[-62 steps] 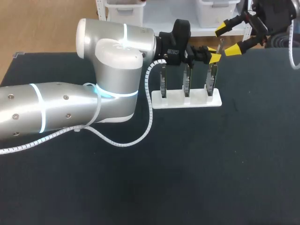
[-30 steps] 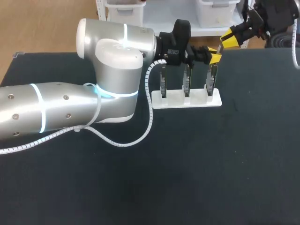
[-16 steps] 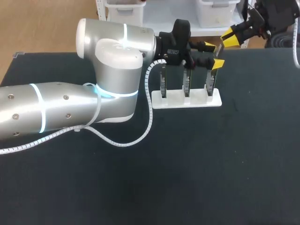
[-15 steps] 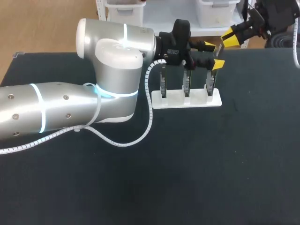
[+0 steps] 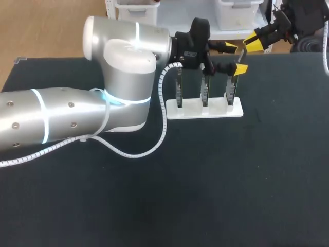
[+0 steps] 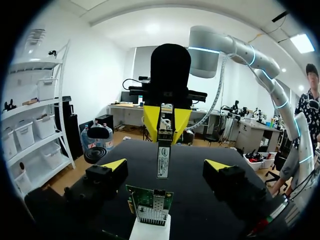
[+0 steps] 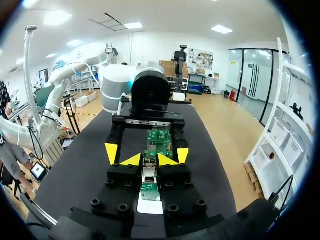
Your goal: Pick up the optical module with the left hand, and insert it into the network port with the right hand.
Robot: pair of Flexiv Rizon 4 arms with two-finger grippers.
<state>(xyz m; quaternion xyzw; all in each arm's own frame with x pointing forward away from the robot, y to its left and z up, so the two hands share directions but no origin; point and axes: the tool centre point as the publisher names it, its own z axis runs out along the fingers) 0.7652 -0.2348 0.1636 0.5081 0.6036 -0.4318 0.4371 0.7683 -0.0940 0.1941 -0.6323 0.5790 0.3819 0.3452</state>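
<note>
Two arms over the dark bench (image 5: pixel 231 180). Left arm (image 5: pixel 61 116) is the big silver one. It comes in from the left side and stretches across to the far middle of the bench, with a white coiled cable (image 5: pixel 164 118) hanging off it. Left tool (image 5: pixel 234 58): fingers wide apart, holding nothing, sitting over the right end of the card stand.

Right arm (image 5: pixel 303 15) comes in at the far right corner, only its end in the head view. Right tool (image 5: pixel 255 40): fingers together, clamped on the optical module (image 6: pixel 162 160), just beyond the left tool toward the far right.

White stand (image 5: pixel 204 109) sits at the far middle of the bench, with three network cards (image 5: pixel 204 91) upright in it in a row.

In left wrist view the module hangs down from the right tool's yellow tips, long axis roughly vertical. It is framed between the left tool's two open fingers (image 6: pixel 114 166) and touches neither. Nearest card (image 6: pixel 150 202) in that view is green and sits under the module, small gap between them, no contact. Can't make out the network port itself.

In right wrist view the cards line up straight ahead of the right tool, with the left tool's yellow tips either side of them.
</note>
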